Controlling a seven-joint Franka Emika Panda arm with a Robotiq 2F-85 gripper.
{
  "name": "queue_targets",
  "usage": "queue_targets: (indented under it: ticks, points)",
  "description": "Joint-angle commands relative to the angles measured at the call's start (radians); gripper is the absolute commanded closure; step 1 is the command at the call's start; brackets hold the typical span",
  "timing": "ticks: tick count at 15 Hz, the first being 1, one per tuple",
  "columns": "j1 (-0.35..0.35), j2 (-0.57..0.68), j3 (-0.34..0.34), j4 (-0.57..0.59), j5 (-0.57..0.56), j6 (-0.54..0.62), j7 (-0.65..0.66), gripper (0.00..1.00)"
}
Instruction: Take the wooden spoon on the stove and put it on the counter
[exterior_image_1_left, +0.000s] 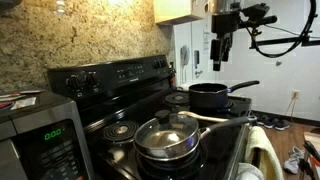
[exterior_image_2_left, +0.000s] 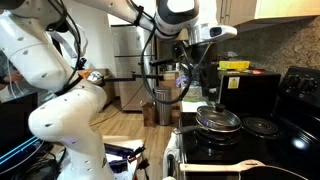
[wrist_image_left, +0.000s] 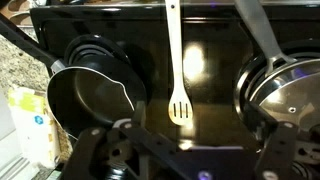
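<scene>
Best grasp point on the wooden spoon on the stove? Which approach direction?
Grip the wooden spoon mid-handle, coming straight down from above. It lies flat on the stove between the black pan and the lidded pot, so side approaches look crowded. The handle is straight and narrow. In the wrist view, the fingers of the open gripper straddle its line, so close across its width.

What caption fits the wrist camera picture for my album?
Wooden spoon lying on the black stove between a black pot and a lidded silver pan.
</scene>
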Motion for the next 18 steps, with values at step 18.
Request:
queue_targets:
  ticks: [18]
  points:
    - [0.036,-0.017,-0.175,-0.251,0.197,0.034,-0.055,0.00]
